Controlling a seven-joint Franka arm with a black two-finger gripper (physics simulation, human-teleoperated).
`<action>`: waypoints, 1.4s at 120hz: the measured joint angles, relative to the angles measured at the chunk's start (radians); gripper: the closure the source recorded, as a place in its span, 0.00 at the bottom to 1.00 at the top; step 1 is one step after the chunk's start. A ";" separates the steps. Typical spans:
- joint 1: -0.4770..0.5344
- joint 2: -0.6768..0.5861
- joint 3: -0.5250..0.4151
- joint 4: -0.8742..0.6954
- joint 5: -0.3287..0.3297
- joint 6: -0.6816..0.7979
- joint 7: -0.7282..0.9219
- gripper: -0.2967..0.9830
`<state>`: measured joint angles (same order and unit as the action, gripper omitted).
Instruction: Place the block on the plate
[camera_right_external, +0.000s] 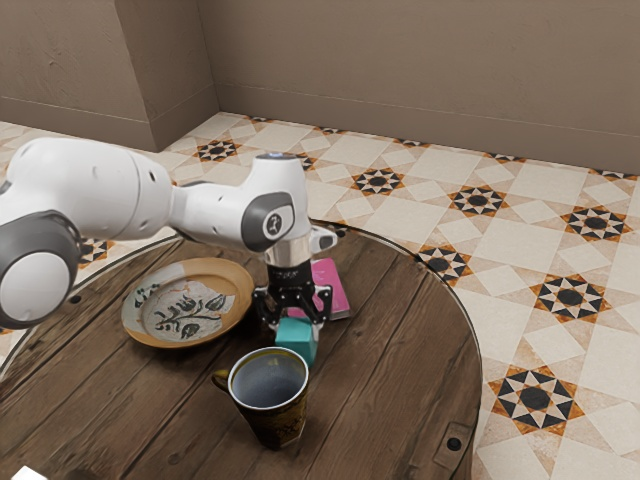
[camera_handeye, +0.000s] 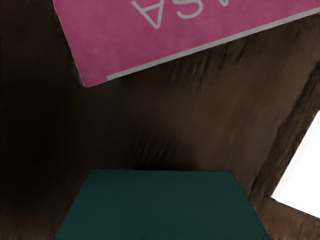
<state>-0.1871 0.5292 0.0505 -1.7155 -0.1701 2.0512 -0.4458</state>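
The teal block (camera_right_external: 297, 340) is directly under my gripper (camera_right_external: 296, 318), beside the mug's rim in the exterior view. Whether the block is gripped or touches the tabletop I cannot tell. In the wrist view the block (camera_handeye: 162, 205) is large and dark at the lower edge, squared up with my hand. A round plate (camera_right_external: 168, 334) with an orange-brown rim and a leaf pattern lies on the table, toward the exterior view's left of my gripper. No block is on it.
A dark patterned mug (camera_right_external: 275, 421) stands close to the block. Behind my gripper lies a pink book (camera_right_external: 328, 280), also seen as a pink cover (camera_handeye: 110, 45). A white shape (camera_handeye: 302, 175) lies past the block. Everything rests on a round wooden table (camera_right_external: 400, 350).
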 joint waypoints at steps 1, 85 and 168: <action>0.000 -0.001 0.000 0.000 0.000 0.000 0.000 0.47; 0.001 -0.177 -0.003 0.097 0.071 -0.040 -0.007 0.48; 0.457 -0.272 -0.178 -0.046 0.189 -0.134 0.004 0.48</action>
<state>0.2699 0.2575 -0.1275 -1.7612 0.0190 1.9177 -0.4420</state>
